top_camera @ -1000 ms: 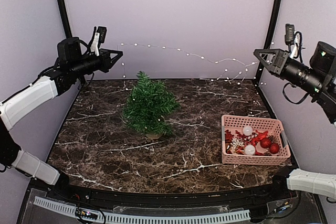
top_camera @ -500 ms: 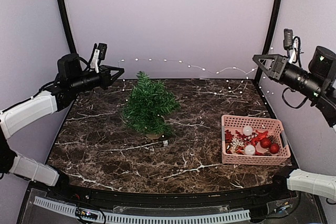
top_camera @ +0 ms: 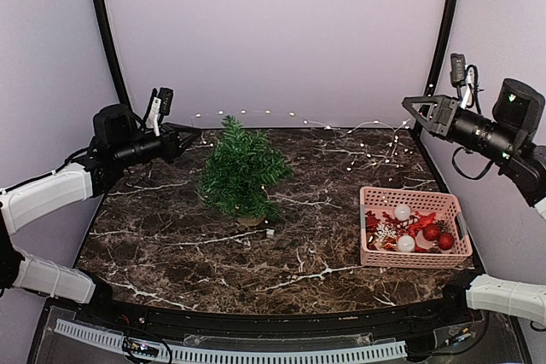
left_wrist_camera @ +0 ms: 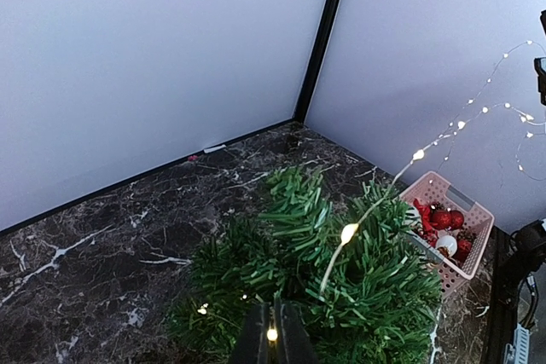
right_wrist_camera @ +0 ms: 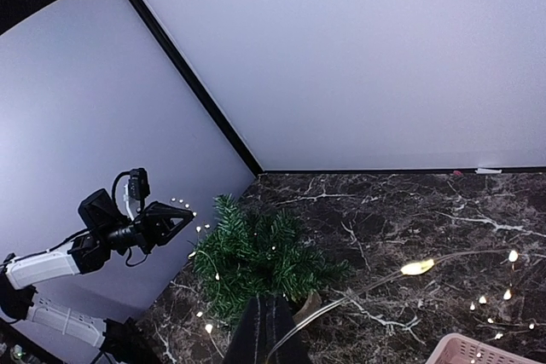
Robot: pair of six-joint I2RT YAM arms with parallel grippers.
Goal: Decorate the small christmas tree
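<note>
The small christmas tree (top_camera: 241, 172) stands upright on the dark marble table (top_camera: 162, 249), left of centre, its tan base resting on the surface. The left gripper (top_camera: 196, 132) hangs above the table's far-left part, just left of the treetop. In the left wrist view its fingers (left_wrist_camera: 256, 343) are pressed together, with a lit bulb pinched at their tips. The right gripper (top_camera: 406, 102) is raised over the far-right corner, its jaws likewise fully closed, and the wire leaves at the fingertips (right_wrist_camera: 256, 330). Both hold the string of lights (top_camera: 290, 114), which runs between them, passes at the treetop and drops in loose loops toward the far-right part of the table. A few lit points also show among the tree's branches. A pink basket (top_camera: 415, 259) sits near the right edge, well apart from the tree, and holds red balls (top_camera: 433, 232), white balls (top_camera: 402, 211) and other red trimmings. A small white object (top_camera: 269, 232) lies on the table just in front of the tree's base; what it is cannot be told.
</note>
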